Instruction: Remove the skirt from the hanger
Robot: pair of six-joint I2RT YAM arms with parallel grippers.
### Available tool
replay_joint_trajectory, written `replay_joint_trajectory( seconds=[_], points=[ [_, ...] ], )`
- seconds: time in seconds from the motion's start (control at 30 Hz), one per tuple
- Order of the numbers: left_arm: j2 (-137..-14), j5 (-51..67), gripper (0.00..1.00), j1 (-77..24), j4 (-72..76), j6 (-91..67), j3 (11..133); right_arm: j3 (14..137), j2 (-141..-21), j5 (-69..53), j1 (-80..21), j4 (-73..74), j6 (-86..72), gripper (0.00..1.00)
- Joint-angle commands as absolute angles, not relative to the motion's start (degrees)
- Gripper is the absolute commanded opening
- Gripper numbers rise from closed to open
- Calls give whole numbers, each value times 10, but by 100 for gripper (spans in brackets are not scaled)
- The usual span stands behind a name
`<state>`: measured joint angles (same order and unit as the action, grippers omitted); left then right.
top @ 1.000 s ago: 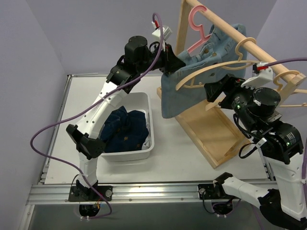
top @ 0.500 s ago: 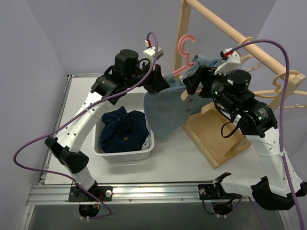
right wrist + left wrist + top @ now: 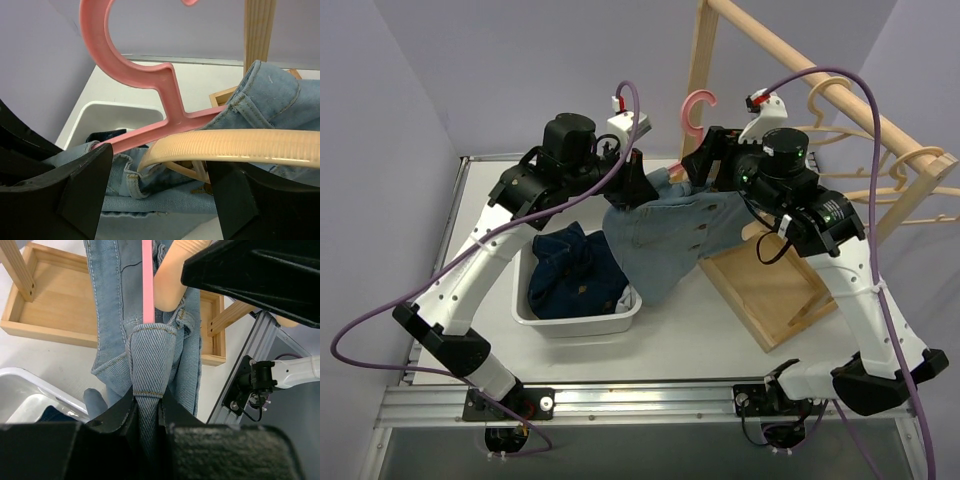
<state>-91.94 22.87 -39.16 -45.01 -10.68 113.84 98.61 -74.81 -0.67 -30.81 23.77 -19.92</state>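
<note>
The light blue denim skirt point(image 3: 670, 235) hangs off the rack, between the two arms and over the bin's right edge. My left gripper point(image 3: 640, 185) is shut on a fold of its waistband point(image 3: 150, 355). The pink hanger point(image 3: 697, 110) sticks up above the skirt, its hook free of the rod. My right gripper point(image 3: 698, 165) is at the skirt's top; its jaws stand wide apart. The pink hanger point(image 3: 145, 75) and a beige hanger point(image 3: 240, 145) lie across that gap, the skirt point(image 3: 270, 95) draped behind. Both hangers point(image 3: 147, 280) show in the left wrist view.
A white bin point(image 3: 630, 305) holding dark blue clothes point(image 3: 575, 270) sits below the left arm. The wooden rack stands at the right, with its base tray point(image 3: 770, 290), sloping rod point(image 3: 800, 70) and more beige hangers point(image 3: 900, 170). Its post point(image 3: 259, 30) is close behind my right gripper.
Both grippers have moved left and away from the rack. The skirt and its pink hanger came off the rod with them and now hang beside the bin.
</note>
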Motion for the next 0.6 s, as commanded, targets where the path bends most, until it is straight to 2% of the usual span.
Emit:
replay_joint_trajectory(
  seconds=[0.0, 0.33, 0.57],
  points=[
    [-885, 214, 2, -394, -417, -90, 1167, 978, -713, -29, -310, 207, -218, 70],
    [-896, 178, 2, -394, -442, -69, 1180, 925, -607, -17, -310, 301, -277, 75],
    [-894, 165, 2, -394, -451, -64, 1185, 983, -618, -136, -310, 266, -291, 74]
  ],
)
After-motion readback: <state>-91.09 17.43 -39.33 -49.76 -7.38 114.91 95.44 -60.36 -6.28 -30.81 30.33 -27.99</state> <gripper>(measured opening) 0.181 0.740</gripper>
